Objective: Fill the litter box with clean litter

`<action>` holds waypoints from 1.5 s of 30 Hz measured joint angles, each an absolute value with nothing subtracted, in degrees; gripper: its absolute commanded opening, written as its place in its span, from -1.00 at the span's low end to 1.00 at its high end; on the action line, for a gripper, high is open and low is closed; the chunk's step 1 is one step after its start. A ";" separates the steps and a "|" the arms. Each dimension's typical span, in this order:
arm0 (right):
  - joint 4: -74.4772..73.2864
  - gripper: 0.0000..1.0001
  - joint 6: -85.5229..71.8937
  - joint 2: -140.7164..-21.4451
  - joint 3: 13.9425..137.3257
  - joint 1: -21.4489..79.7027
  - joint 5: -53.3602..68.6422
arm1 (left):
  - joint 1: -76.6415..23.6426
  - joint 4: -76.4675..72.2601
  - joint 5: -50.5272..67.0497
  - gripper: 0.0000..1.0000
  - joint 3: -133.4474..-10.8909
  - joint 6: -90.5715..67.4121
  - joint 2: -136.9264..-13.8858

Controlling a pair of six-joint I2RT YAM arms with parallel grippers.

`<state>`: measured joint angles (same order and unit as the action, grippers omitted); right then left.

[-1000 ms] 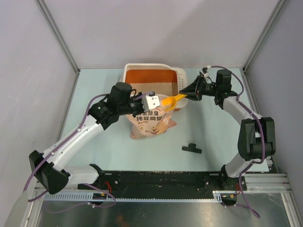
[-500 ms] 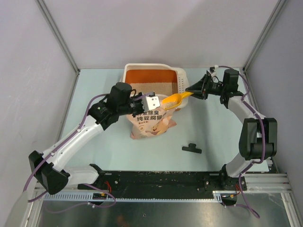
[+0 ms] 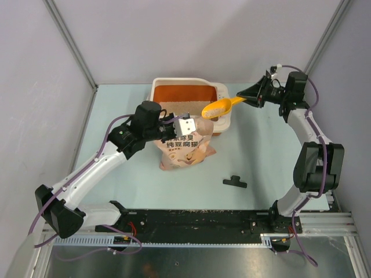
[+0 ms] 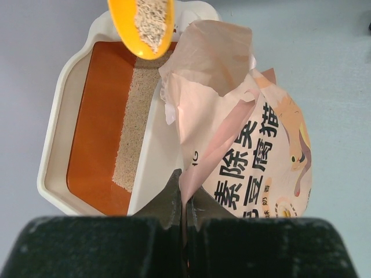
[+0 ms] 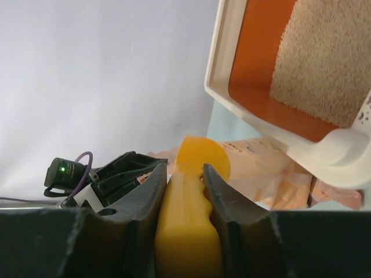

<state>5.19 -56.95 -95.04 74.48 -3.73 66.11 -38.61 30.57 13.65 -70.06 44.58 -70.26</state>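
Note:
The cream litter box point(image 3: 181, 81) with its orange inner wall sits at the back centre of the table. A strip of clean litter point(image 3: 188, 108) lies along its near side, seen too in the left wrist view point(image 4: 136, 127) and the right wrist view point(image 5: 324, 63). My right gripper point(image 3: 246, 97) is shut on the handle of an orange scoop point(image 3: 223, 106), whose bowl carries litter point(image 4: 152, 20) above the box's near right corner. The same grip shows in the right wrist view point(image 5: 185, 171). My left gripper point(image 4: 185, 185) is shut on the edge of the open pink bag point(image 4: 255, 145), holding it upright in front of the box.
A small black clip point(image 3: 235, 182) lies on the table to the right of the bag point(image 3: 184, 145). Grey walls and metal posts close in the back and both sides. The arms' base rail runs along the near edge.
My right arm has drawn back to the right and lifted the scoop out of the bag's mouth, so its loaded bowl now hangs over the box's corner. The left arm and bag stayed still.

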 measured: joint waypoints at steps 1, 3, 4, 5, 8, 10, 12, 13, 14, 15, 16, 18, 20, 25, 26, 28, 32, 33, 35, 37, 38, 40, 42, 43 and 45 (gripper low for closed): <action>5.32 -1.00 -56.97 -95.48 75.40 -3.79 66.08 | -38.61 30.57 13.65 -1.00 -70.06 44.58 -70.28; 5.54 -1.00 -56.97 -97.17 78.02 -3.90 65.98 | -38.61 30.59 13.67 -1.00 -70.06 44.58 -70.28; 5.85 -1.00 -56.93 -98.24 79.46 -3.95 65.73 | -38.61 30.59 13.67 -1.00 -70.06 44.58 -70.28; 5.89 -1.00 -56.77 -99.15 80.58 -3.97 65.34 | -38.61 30.59 13.67 -1.00 -70.06 44.58 -70.28; 5.37 -1.00 -54.92 -103.37 85.93 -3.92 62.81 | -38.61 30.57 13.72 -1.00 -70.06 44.53 -70.28; 4.01 -1.00 -52.58 -106.21 89.80 -3.81 59.94 | -38.61 30.57 13.78 -1.00 -70.06 44.47 -70.28; 2.74 -1.00 -49.84 -108.60 92.99 -3.38 56.40 | -38.61 30.59 13.96 -1.00 -70.06 44.42 -70.28; 1.56 -1.00 -48.34 -109.58 94.56 -3.22 54.46 | -38.61 30.59 14.06 -1.00 -70.06 44.42 -70.28; 0.38 -1.00 -46.94 -110.48 95.94 -2.98 52.45 | -38.61 30.59 14.15 -1.00 -70.04 44.42 -70.28; -0.47 -1.00 -45.52 -111.13 96.92 -2.66 50.85 | -38.61 30.57 14.17 -1.00 -69.95 44.42 -70.28; -2.13 -1.00 -43.59 -111.81 98.24 -2.20 48.56 | -38.61 30.52 14.20 -1.00 -69.80 44.42 -70.24; -5.17 -1.00 -39.62 -112.99 101.03 -0.73 43.70 | -38.61 30.41 14.31 -1.00 -69.36 44.45 -70.08; -6.98 -1.00 -36.27 -113.49 102.67 1.43 39.09 | -38.61 30.11 14.52 -0.99 -68.90 44.42 -69.84; -7.60 -1.00 -31.94 -114.56 105.06 8.03 31.29 | -38.61 29.65 15.33 -1.00 -67.44 44.38 -68.55; -7.68 -1.00 -31.35 -115.18 106.00 9.56 30.17 | -38.61 29.63 15.40 -1.00 -67.20 44.36 -68.27; -7.44 -1.00 -30.55 -117.10 108.60 11.99 28.47 | -38.61 29.45 15.42 -1.00 -66.65 44.34 -67.57; -7.18 -1.00 -29.34 -120.16 111.92 16.12 27.18 | -38.61 29.15 15.46 -1.00 -65.54 44.38 -66.26; -7.20 -1.00 -29.10 -120.66 112.44 16.99 27.16 | -38.61 29.06 15.51 -1.00 -65.34 44.38 -66.06; -7.57 -1.00 -28.88 -120.86 112.51 18.00 27.38 | -38.61 29.04 15.66 -1.00 -65.14 44.40 -65.89; -7.84 -1.00 -28.88 -120.84 112.36 18.46 27.90 | -38.61 28.97 15.70 -1.00 -65.10 44.42 -65.89; -7.88 -1.00 -28.88 -120.62 111.98 18.52 28.45 | -38.61 28.95 15.73 -1.00 -65.04 44.45 -65.89; -8.05 -1.00 -28.86 -119.48 110.04 18.41 29.43 | -38.61 28.93 15.75 -1.00 -65.04 44.45 -65.89; -8.97 -1.00 -28.56 -117.23 106.45 18.11 30.81 | -38.61 28.88 15.81 -1.00 -65.04 44.47 -65.89; -9.78 -1.00 -28.01 -115.85 104.79 17.93 31.44 | -38.61 28.86 15.88 -1.00 -65.04 44.47 -65.89; -12.69 -1.00 -25.50 -113.10 102.59 17.78 31.62 | -38.61 28.88 15.97 -1.00 -65.04 44.51 -65.89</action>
